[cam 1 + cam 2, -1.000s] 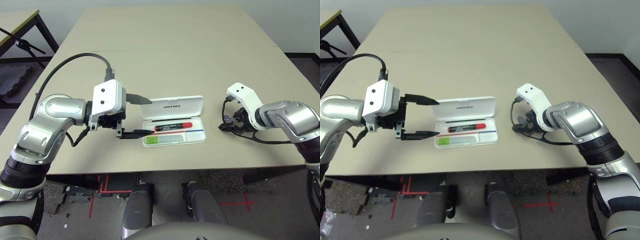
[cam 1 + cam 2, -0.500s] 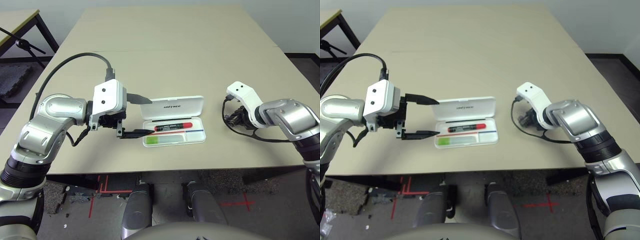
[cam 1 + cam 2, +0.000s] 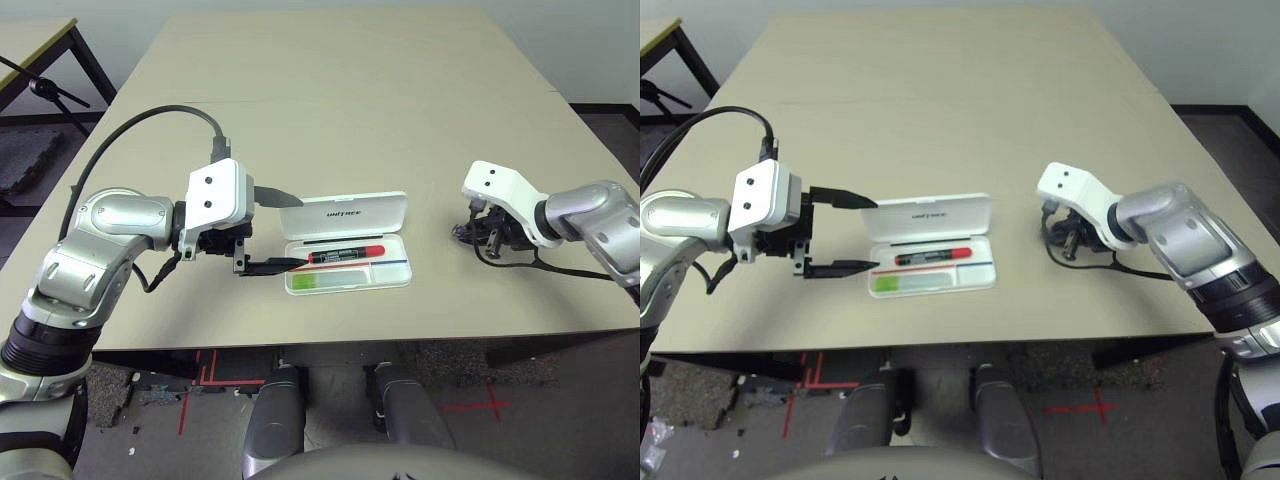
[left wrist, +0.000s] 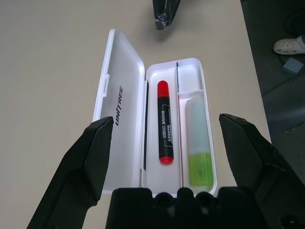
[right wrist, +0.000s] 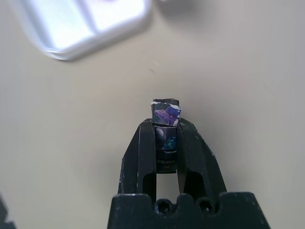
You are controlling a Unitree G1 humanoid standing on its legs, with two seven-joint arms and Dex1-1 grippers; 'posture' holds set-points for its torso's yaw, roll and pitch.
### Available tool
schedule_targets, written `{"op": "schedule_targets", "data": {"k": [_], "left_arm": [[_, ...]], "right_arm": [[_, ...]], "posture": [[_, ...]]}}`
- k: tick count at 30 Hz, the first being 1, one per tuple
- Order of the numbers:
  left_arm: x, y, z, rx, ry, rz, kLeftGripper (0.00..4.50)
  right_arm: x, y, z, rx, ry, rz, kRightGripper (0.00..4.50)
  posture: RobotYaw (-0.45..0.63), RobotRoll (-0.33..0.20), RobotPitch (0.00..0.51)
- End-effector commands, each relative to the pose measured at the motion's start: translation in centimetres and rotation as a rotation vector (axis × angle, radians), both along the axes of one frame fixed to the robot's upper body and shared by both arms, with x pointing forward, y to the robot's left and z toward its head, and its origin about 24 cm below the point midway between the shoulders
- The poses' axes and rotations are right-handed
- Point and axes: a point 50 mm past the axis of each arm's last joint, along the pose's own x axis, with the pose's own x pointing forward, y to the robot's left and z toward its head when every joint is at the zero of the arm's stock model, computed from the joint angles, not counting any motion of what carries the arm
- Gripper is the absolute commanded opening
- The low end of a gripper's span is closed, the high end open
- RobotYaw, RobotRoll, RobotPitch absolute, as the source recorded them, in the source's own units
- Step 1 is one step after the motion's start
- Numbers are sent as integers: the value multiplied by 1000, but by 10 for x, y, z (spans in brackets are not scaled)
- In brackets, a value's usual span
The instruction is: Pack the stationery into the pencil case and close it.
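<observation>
Right gripper [image 5: 166, 143] clamped on small dark block [image 5: 166, 125], a little right of pencil case. Left gripper [image 4: 176, 143] spread wide beside open pencil case [image 3: 347, 244] holding red marker [image 3: 346, 254] and green highlighter [image 3: 325, 281].

One pencil case [image 4: 125, 109], one red marker [image 4: 165, 126], one green highlighter [image 4: 197, 152] — one small dark block [image 5: 166, 125]

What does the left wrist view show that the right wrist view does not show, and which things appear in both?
Left wrist view alone: the left gripper, open, facing the red marker and green highlighter lying in separate compartments of the case, plus the UNITREE print on the lid.

Right wrist view alone: a close look at the small dark block, pinched between the black fingers.

Both: the table, the white pencil case, open in the left wrist view, and the right gripper, shut on the block.
</observation>
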Motion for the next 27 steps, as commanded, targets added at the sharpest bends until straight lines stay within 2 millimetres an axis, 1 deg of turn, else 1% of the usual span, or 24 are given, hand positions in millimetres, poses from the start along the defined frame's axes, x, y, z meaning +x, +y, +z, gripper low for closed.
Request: {"op": "schedule_targets", "data": {"k": [1, 7, 10, 13, 19, 27], "left_arm": [[-1, -2, -4, 22, 4, -7, 4500], [-1, -2, -5, 26, 1, -5, 4500], [-1, -1, -6, 30, 0, -3, 4500], [-1, -2, -7, 33, -2, 0, 4500], [-2, -2, -8, 39, -3, 8, 4500], [-4, -1, -8, 44, -3, 19, 4500]], "right_arm": [[-7, 4, 10, 28, -10, 129, 322], [-17, 25, 15, 82, 24, 289, 322], [-20, 35, 11, 84, 51, 344, 322], [-18, 46, 0, 64, 69, 387, 322], [-12, 61, -10, 41, 63, 423, 322], [-6, 72, -18, 28, 53, 439, 322]], "posture": [[39, 0, 113], [43, 0, 111], [48, 0, 110], [56, 0, 112], [72, 0, 114], [86, 0, 118]]}}
